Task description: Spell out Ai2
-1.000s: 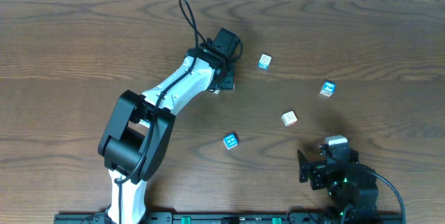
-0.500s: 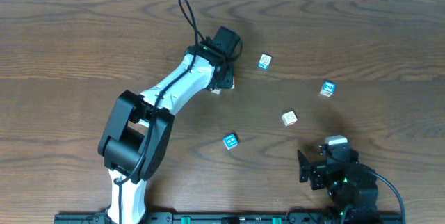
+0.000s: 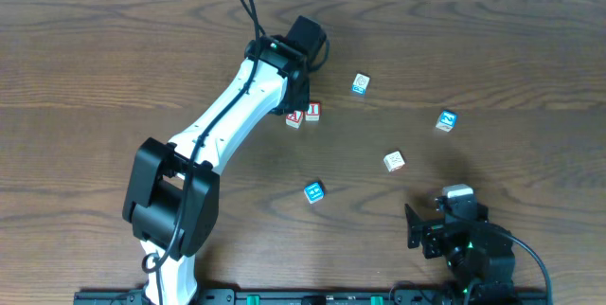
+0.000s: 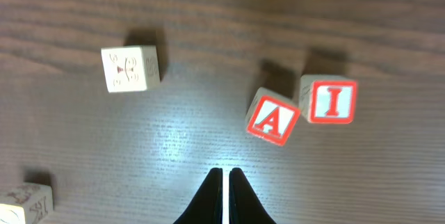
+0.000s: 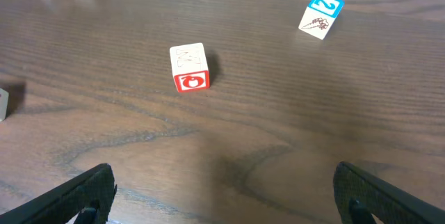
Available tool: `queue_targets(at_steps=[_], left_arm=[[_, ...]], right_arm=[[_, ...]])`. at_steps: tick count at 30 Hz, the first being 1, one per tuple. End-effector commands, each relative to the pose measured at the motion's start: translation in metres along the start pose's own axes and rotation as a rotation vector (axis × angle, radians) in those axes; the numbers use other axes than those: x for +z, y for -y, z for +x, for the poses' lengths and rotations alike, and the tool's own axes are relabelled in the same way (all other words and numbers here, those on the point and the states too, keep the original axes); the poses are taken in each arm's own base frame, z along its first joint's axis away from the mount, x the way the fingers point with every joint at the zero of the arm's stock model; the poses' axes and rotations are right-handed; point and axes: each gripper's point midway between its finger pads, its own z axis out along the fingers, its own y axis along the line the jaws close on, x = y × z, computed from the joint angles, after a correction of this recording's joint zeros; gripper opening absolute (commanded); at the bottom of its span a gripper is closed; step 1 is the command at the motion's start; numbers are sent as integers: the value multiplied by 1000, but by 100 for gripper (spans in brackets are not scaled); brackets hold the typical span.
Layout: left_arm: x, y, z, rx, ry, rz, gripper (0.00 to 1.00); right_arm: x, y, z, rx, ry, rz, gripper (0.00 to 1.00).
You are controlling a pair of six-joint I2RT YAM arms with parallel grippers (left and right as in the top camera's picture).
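Left gripper (image 4: 222, 182) pinched together, empty, beside touching A block (image 4: 272, 117) and I block (image 4: 328, 101); right gripper (image 5: 222, 190) spread wide near front edge.

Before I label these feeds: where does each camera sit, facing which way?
Overhead: above the table, facing down; left arm, right arm show.
Left wrist: above A and I, facing down; shut left gripper shows.
Right wrist: low, facing across the table at 2; open right gripper shows.
Shared: overhead also shows A, I, 2.

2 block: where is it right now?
Overhead view: the blue 2 block lies right of centre, alone, just up and right of the red-faced block; the A block and I block sit well to its left.
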Motion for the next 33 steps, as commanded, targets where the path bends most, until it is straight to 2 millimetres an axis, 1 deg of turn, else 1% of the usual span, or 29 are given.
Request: queue_targets(at_steps=[1,3,6,14,17,20,24,28,33], left_arm=[[9,1,24,9,-41,-16,6],[18,8,39,25,-59,4,6],[28,14,51,24,-51,24,6],[50,13,57,-3,-13,57,6],[57,19,63,-5,-21,99,6],[59,24,60,-10,-7,125,6],[58,29,50,-15,33,148,6],[60,30,44,-18,60,147,6],[65,33,41,3,71,150,6]], right_arm=[[2,0,2,3,-3,0,99],[2,0,2,3,-2,0,99],[2,0,2,3,-2,0,99],[2,0,2,3,-2,0,99],[2,0,2,3,-2,0,99],[2,0,2,3,-2,0,99],[2,0,2,3,-2,0,99],[2,0,2,3,-2,0,99],[2,0,2,3,-2,0,99]])
